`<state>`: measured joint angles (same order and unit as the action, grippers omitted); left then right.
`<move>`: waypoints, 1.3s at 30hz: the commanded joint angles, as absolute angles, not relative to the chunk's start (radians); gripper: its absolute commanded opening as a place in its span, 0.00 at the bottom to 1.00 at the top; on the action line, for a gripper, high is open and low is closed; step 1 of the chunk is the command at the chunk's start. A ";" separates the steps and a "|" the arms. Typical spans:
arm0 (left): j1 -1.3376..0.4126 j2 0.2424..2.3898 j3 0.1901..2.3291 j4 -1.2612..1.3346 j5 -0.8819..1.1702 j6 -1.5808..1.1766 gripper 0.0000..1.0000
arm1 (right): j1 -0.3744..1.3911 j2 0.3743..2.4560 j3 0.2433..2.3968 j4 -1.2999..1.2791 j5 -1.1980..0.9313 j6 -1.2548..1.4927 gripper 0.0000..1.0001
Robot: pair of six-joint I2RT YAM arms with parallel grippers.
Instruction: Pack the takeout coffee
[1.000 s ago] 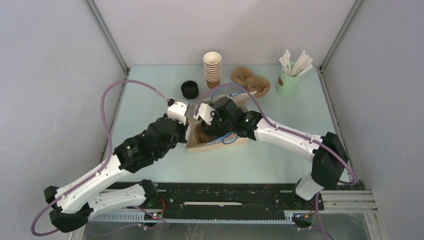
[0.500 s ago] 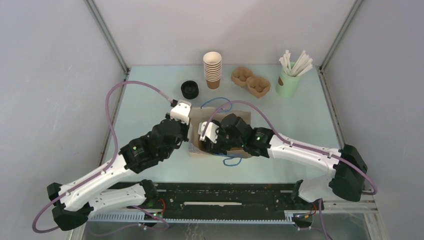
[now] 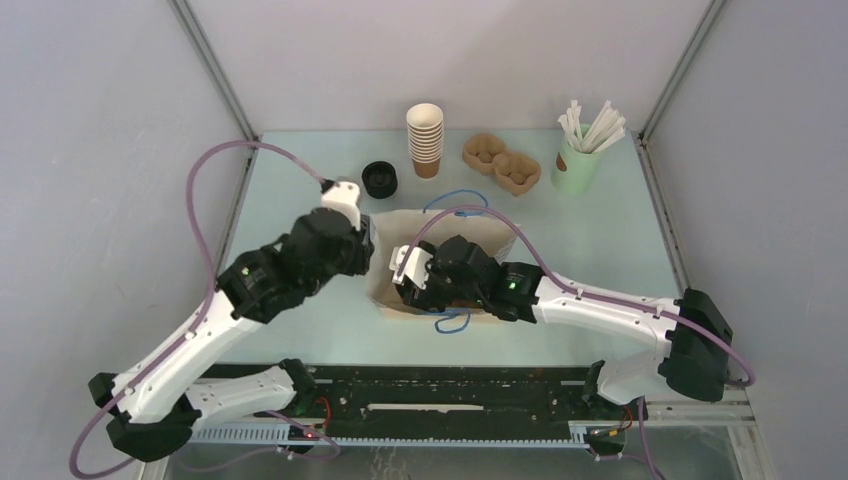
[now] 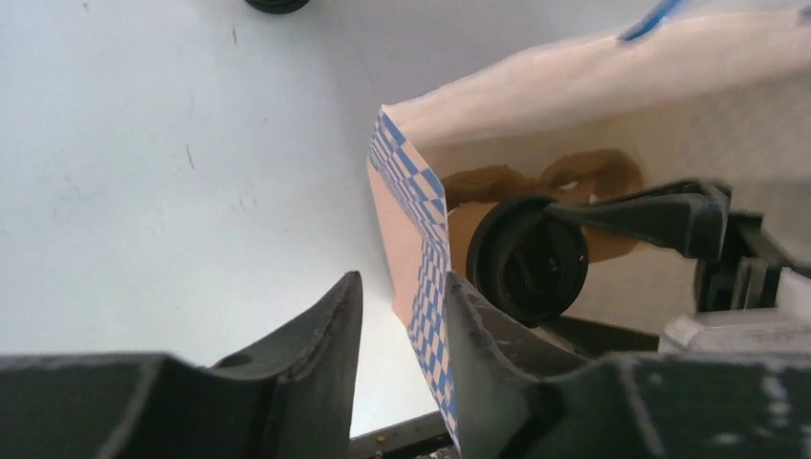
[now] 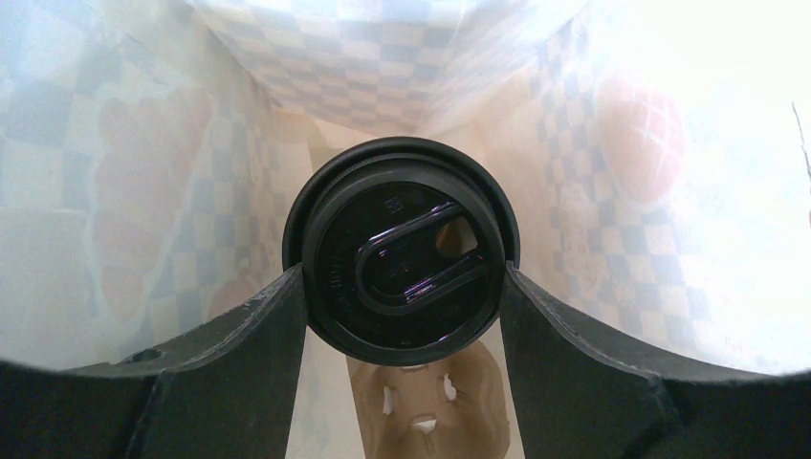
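Bag rim [image 4: 402, 182] inside part-open left pincer [image 4: 402, 287]; right pincer [image 5: 402, 275] clamps takeout coffee [image 5: 383, 220].

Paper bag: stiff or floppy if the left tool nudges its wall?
Probably floppy: the paper bag has thin walls, light glowing through. Likely light, so a push may slide it, though the cup in the right tool could steady it.

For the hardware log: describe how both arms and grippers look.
The left arm and the right arm match: white links, black joints, and a looping purple cable along each. The left gripper and the right gripper have matte black tapered fingers.
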<state>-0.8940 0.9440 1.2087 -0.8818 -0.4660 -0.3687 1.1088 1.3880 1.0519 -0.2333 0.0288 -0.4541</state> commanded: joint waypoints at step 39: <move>-0.711 1.480 1.774 -1.309 -0.327 -0.489 0.27 | 1.120 1.332 1.017 -0.114 0.079 -0.420 0.34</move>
